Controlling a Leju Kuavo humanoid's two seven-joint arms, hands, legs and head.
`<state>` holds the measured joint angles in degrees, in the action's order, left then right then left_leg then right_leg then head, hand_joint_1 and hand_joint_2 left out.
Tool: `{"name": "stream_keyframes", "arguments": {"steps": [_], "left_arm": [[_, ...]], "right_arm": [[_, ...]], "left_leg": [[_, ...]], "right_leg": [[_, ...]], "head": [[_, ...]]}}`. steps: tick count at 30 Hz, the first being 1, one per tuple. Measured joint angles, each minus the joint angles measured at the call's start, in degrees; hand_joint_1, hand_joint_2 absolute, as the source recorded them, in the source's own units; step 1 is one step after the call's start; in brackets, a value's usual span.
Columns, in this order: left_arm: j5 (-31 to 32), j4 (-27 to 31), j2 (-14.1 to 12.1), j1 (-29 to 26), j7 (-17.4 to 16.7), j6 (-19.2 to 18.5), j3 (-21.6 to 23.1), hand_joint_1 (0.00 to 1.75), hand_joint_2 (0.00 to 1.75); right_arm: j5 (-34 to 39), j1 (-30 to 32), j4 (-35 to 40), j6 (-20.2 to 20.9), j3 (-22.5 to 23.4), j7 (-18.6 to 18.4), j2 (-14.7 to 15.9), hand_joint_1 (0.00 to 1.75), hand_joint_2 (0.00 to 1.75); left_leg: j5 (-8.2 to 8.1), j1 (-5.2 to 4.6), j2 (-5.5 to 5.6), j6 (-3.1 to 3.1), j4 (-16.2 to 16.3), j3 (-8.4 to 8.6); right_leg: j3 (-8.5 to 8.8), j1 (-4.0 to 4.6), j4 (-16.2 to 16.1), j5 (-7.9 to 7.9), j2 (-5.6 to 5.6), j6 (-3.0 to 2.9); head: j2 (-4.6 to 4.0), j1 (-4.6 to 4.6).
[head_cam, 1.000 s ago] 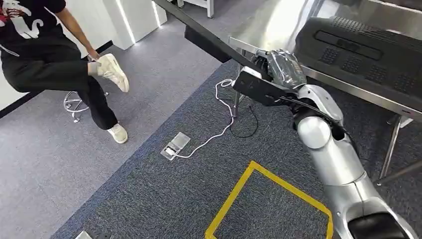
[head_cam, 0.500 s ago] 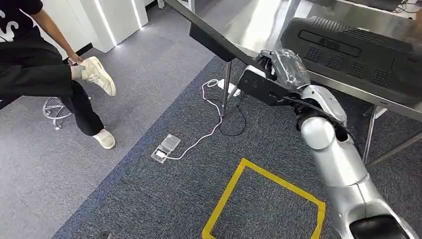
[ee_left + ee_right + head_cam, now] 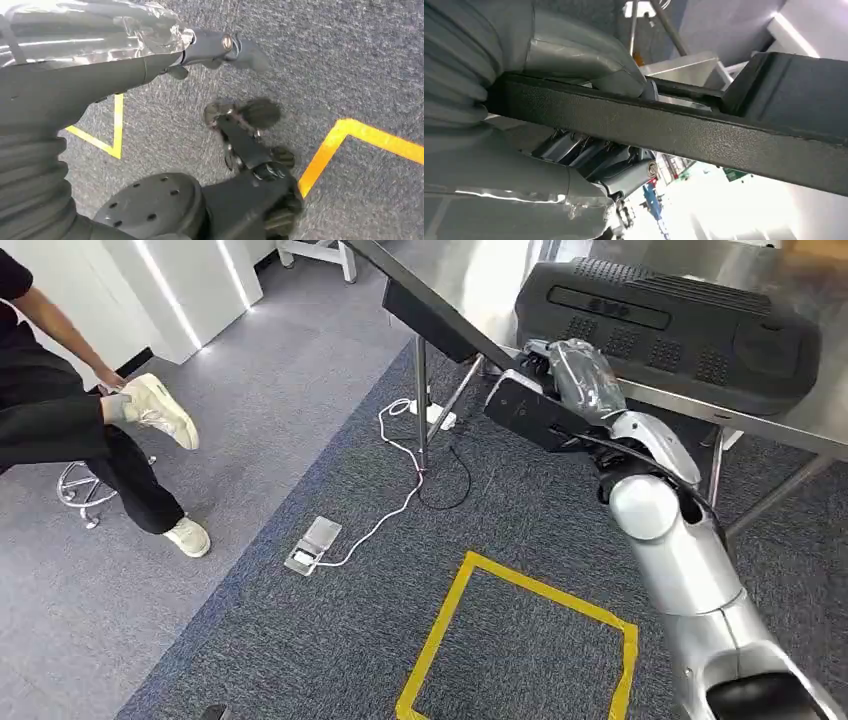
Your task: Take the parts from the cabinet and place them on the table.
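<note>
My right hand (image 3: 570, 375), wrapped in clear plastic, grips a long black bar part (image 3: 455, 325) with a flat black plate farther up along it. The bar slants up and to the left over the edge of the steel table (image 3: 500, 280). In the right wrist view the same black bar (image 3: 674, 130) crosses the picture, clamped between the thumb and fingers of my right hand (image 3: 589, 165). A large black perforated part (image 3: 670, 325) lies on the table just beyond the hand. My left hand (image 3: 100, 75) hangs over the carpet with nothing in it, a finger stretched out.
A person (image 3: 60, 420) sits on a stool (image 3: 75, 485) at the left, one foot raised. A white cable (image 3: 395, 500) runs from a floor socket box (image 3: 312, 543) to the table legs. A yellow tape square (image 3: 520, 640) marks the carpet in front of me.
The camera has moved: the whole scene has slid left and the table with the black perforated part now lies nearer. My right hand still grips the black bar.
</note>
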<state>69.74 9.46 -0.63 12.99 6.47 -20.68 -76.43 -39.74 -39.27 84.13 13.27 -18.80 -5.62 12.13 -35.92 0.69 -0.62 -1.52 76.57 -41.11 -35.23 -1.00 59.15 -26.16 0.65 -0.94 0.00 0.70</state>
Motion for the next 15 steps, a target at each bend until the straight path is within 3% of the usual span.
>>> {"name": "stream_keyframes", "arguments": {"steps": [1, 2, 4, 5, 6, 9, 10, 11, 12, 15], "left_arm": [[0.0, 0.0, 0.0, -0.1, 0.0, 0.0, 0.0, 0.0, 1.75], [0.0, 0.0, 0.0, -0.1, 0.0, 0.0, 0.0, 0.0, 1.75], [0.0, 0.0, 0.0, 0.0, 0.0, 0.0, 0.0, 0.0, 1.75], [0.0, 0.0, 0.0, 0.0, 0.0, 0.0, 0.0, 0.0, 1.75], [0.0, 0.0, 0.0, 0.0, 0.0, 0.0, 0.0, 0.0, 1.75], [0.0, 0.0, 0.0, 0.0, 0.0, 0.0, 0.0, 0.0, 1.75], [0.1, 0.0, 0.1, 0.1, 0.0, 0.1, 0.0, 0.0, 1.75], [0.1, 0.0, 0.1, 0.3, -0.1, 0.1, 0.0, 0.0, 1.75], [0.1, 0.0, 0.1, 0.3, -0.1, 0.1, 0.0, 0.0, 1.75], [0.1, 0.0, 0.1, 0.0, -0.1, 0.1, 0.0, 0.0, 1.75]], "right_arm": [[0.2, 0.1, 0.0, 0.0, 0.0, 0.1, -0.1, 1.71, 1.75], [0.5, 0.2, 0.0, 0.0, 0.1, 0.2, -0.1, 1.71, 1.75], [2.0, 0.2, 0.0, 0.0, 0.6, 0.4, -0.2, 1.71, 1.75], [4.4, 0.3, 0.0, -0.1, 0.9, 0.7, -0.4, 1.71, 1.75], [7.4, 0.2, -0.2, -0.4, 1.3, 1.2, -0.4, 1.71, 1.75], [13.3, 0.2, -0.9, -3.3, 2.4, 2.7, -0.9, 1.71, 1.75], [14.0, 0.2, -1.0, -4.2, 2.8, 3.0, -0.9, 1.71, 1.75], [14.1, 0.2, -1.2, -4.9, 3.1, 3.2, -0.8, 1.71, 1.75], [14.0, -0.1, -1.4, -5.3, 3.4, 3.2, -0.8, 1.71, 1.75], [13.5, 0.0, -1.8, -6.5, 3.8, 3.3, -0.9, 1.71, 1.75]], "left_leg": [[0.58, 0.01, 0.02, 0.05, 0.4, -0.19], [2.6, 0.01, 0.06, 0.22, -2.1, 0.96], [7.84, 0.05, 0.75, 0.63, -11.9, 5.55], [8.64, 0.2, 2.17, 0.87, -16.2, 7.11], [8.33, 0.17, 3.16, 0.88, -17.2, 7.53], [8.42, -0.31, 2.45, 1.36, -17.0, 7.28], [8.91, 0.2, 2.04, 2.09, -17.7, 7.43], [9.21, 0.27, 1.44, 2.5, -18.1, 7.51], [9.32, 0.24, 1.25, 2.8, -18.2, 7.44], [9.31, -0.01, 0.01, 3.0, -18.2, 7.29]], "right_leg": [[0.03, 0.0, 0.1, 0.0, 0.35, 0.0], [0.02, 0.0, 0.2, 0.0, 0.81, 0.01], [0.06, -0.02, 0.3, -0.07, 1.5, 0.11], [0.0, -0.06, 0.4, -0.14, 1.77, 0.28], [-0.39, 0.25, 0.6, -0.07, 2.15, 0.64], [-0.65, -0.16, 0.1, 0.5, 3.08, 1.72], [-0.76, -0.07, 0.0, 0.48, 3.19, 2.25], [-0.91, -0.15, 1.1, -0.48, 1.76, 2.32], [-2.23, 0.04, 3.8, -2.53, 0.56, 2.34], [-7.86, 0.0, 16.6, -8.25, 0.01, 2.65]], "head": [[0.0, 0.15], [0.0, 0.33], [0.0, 0.81], [0.0, 1.07], [0.0, 1.12], [0.0, 0.94], [0.0, 0.99], [0.0, 0.85], [0.0, 0.15], [0.0, -1.2]]}}
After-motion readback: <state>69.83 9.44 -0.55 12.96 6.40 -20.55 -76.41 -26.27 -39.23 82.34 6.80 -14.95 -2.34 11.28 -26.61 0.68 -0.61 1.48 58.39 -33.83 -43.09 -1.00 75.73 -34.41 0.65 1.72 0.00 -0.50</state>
